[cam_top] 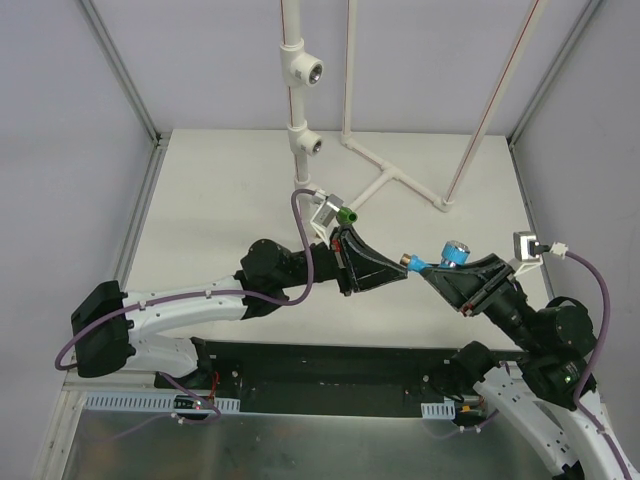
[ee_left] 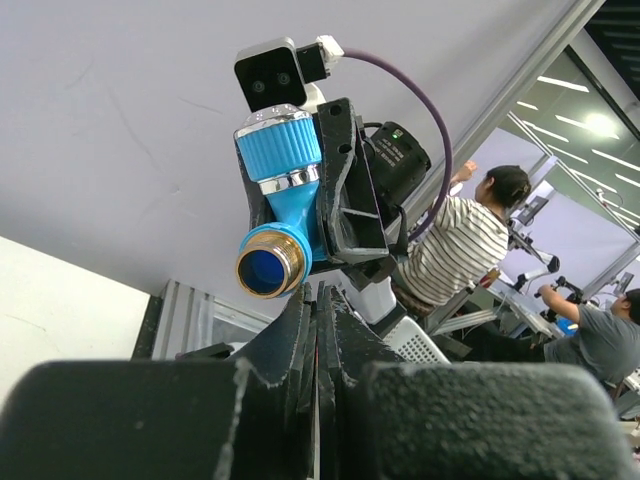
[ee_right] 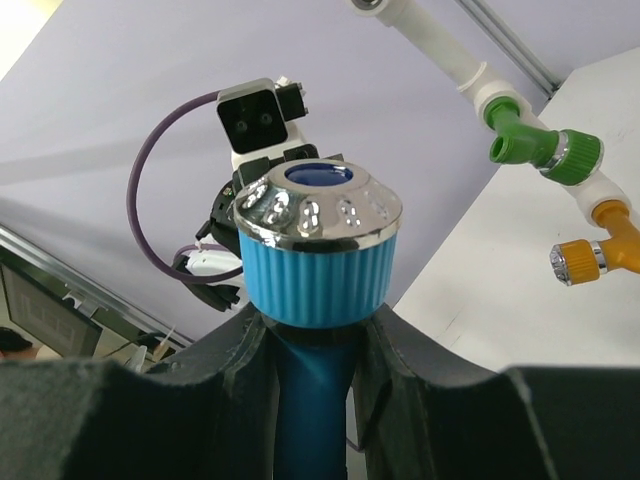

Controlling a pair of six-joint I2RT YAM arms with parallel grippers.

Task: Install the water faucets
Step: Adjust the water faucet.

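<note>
blue faucet (ee_right: 318, 262), clamped between right fingers (ee_right: 215, 385)

The left arm (cam_top: 190, 305) starts from its base at 8 o'clock in the overhead view and stretches toward 2 o'clock as far as a dark joint. From there the wrist carries on toward 3 o'clock. The left gripper (cam_top: 398, 272) points at 3 o'clock, its fingers (ee_left: 300, 345) pressed flat together with nothing between them. The right arm (cam_top: 545, 400) rises from its base at 5 o'clock and folds back toward 10 o'clock. The right gripper (cam_top: 436, 272) points at 10 o'clock, and its tip is just beside the left one's near the middle of the view. Its jaws are clamped on the body of the light blue faucet (cam_top: 452, 254).
</note>
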